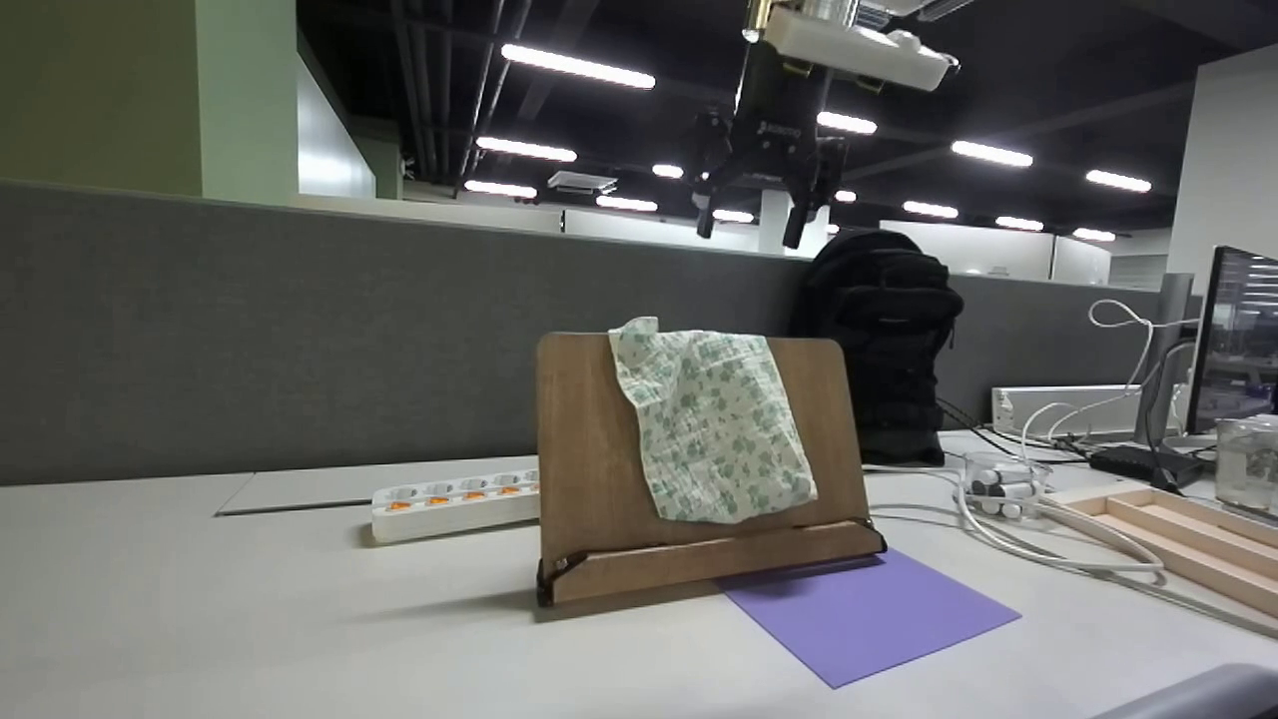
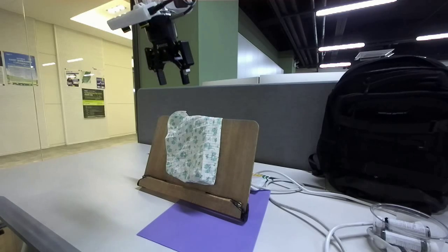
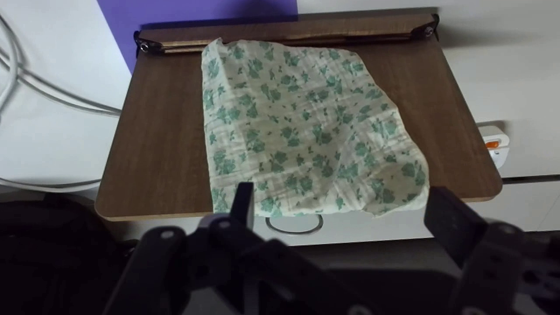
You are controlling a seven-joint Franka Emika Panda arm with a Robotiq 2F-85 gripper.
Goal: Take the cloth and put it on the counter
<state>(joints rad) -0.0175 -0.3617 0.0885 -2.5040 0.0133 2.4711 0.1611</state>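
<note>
**Your fingers (image 2: 161, 77) hung above the cloth (image 1: 724, 429)**

You had them spread apart in both exterior views. The cloth lay draped down the tilted front of the wooden stand (image 1: 584, 439), one corner poking past its top edge. The stand sat on the surface (image 1: 250, 599), partly over the purple sheet (image 1: 869, 619).
</note>
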